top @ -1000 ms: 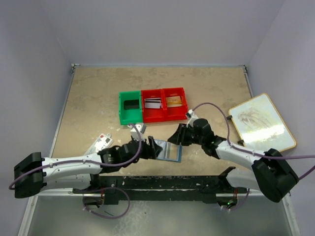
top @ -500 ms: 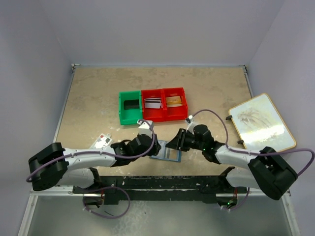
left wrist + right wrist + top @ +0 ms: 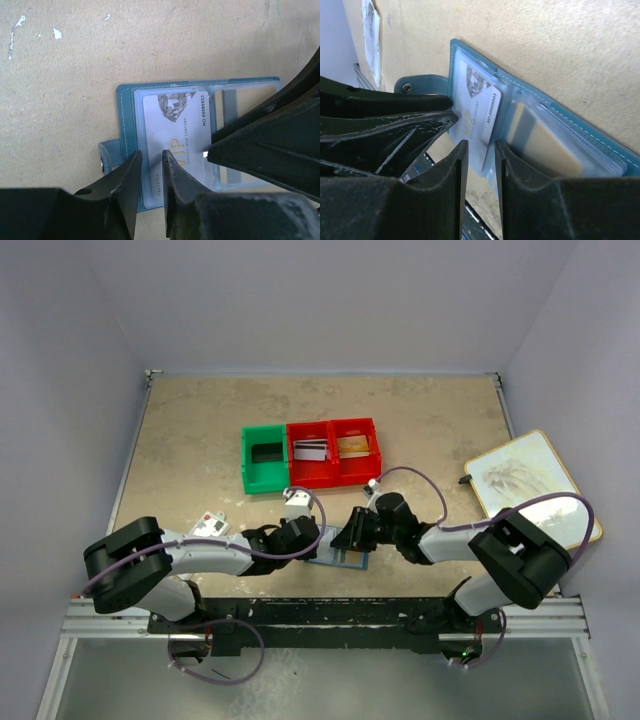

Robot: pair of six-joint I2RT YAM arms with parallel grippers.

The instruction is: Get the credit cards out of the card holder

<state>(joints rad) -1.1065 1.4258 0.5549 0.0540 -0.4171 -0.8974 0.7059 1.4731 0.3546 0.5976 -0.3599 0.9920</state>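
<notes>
The card holder (image 3: 338, 554) lies open and flat near the table's front edge, teal-blue (image 3: 127, 115) with clear sleeves inside. A white credit card marked VIP (image 3: 175, 125) sits in its left sleeve, also in the right wrist view (image 3: 477, 107). A gold and grey card (image 3: 545, 145) sits in the right sleeve. My left gripper (image 3: 151, 154) hovers over the white card's left edge, jaws a narrow gap apart. My right gripper (image 3: 481, 145) is over the holder's (image 3: 535, 96) middle, jaws narrowly open astride the sleeve's edge. The two grippers (image 3: 318, 540) (image 3: 348, 538) almost touch.
A green bin (image 3: 262, 460) and two red bins (image 3: 312, 455) (image 3: 355, 448) stand behind, the red ones holding cards. A white packet with red marks (image 3: 208, 527) lies to the left. A wood-framed board (image 3: 520, 475) lies at the right. The front rail (image 3: 330, 610) is close.
Both grippers have come in and down onto the card holder, and their jaws have narrowed. The holder's raised left flap now lies flat.
</notes>
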